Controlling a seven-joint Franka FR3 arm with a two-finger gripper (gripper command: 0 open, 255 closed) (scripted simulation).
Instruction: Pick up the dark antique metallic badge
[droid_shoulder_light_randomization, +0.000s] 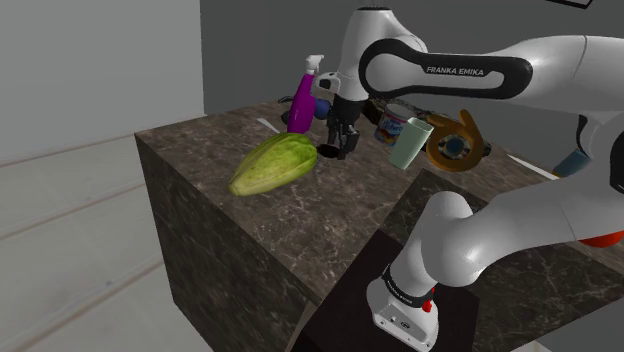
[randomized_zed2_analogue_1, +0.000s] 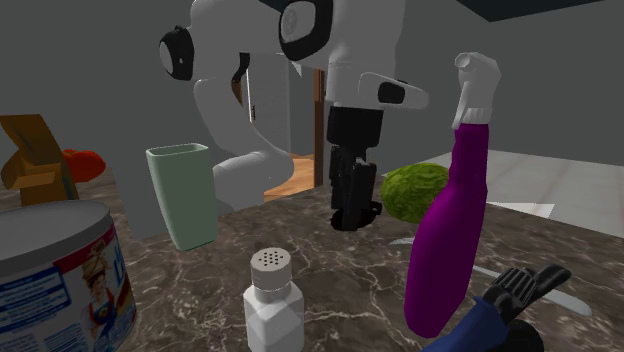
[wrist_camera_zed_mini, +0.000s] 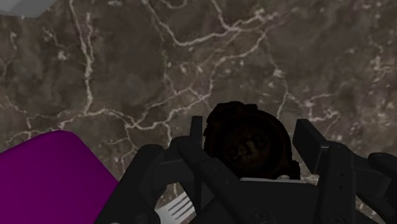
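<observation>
Gripper (wrist_camera_zed_mini: 249, 130) fingers are seen open beside opposite edges of the dark badge (wrist_camera_zed_mini: 251, 153), low in the wrist frame on the marbled counter (wrist_camera_zed_mini: 127, 76); judged stiff, light and slippery, it is best pinched across its rim.

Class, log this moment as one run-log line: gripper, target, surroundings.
gripper open around dark badge | low over marble counter | purple spray bottle beside it | lift: cannot tell
</observation>
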